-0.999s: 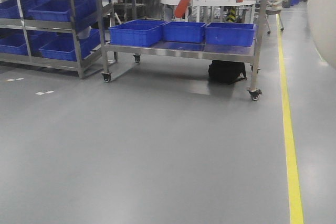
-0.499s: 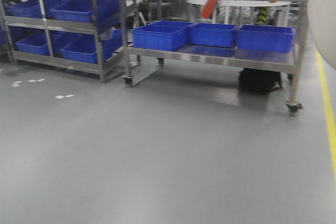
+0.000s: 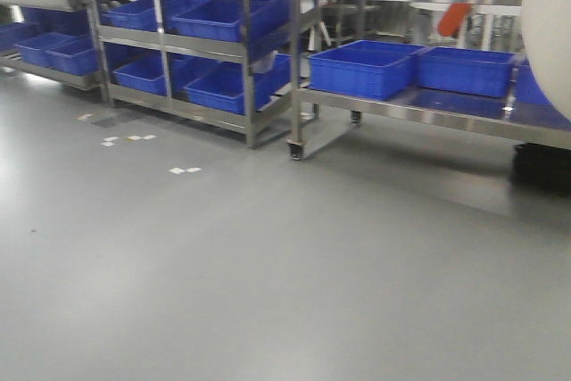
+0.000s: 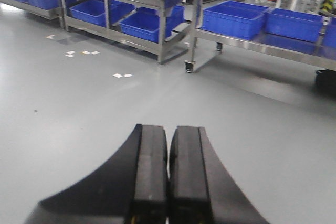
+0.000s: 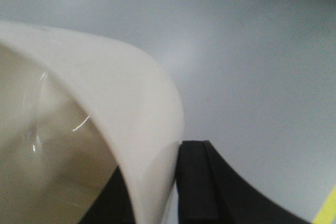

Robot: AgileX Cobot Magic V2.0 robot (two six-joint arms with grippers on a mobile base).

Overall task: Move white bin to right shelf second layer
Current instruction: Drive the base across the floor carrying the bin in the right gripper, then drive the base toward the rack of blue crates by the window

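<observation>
I am mid-carry with the white bin point(image 5: 105, 93) held above the floor point(image 3: 268, 265), my right gripper point(image 5: 152, 192) pinching its rim and my left gripper point(image 4: 168, 150) pressed together empty, so next I must reach the right shelf's second layer, which I cannot pick out yet.

Shelf racks point(image 3: 178, 51) at left rear, crates point(image 3: 227, 17) on their levels, wheeled cart point(image 3: 428, 111) just right of them, further crates point(image 3: 361, 69) side by side on its lower level, bag point(image 3: 542, 167) on floor point(image 3: 223, 265) beneath cart, bin point(image 3: 546, 33) at near right, its wall pinched in right hand point(image 5: 152, 192)
</observation>
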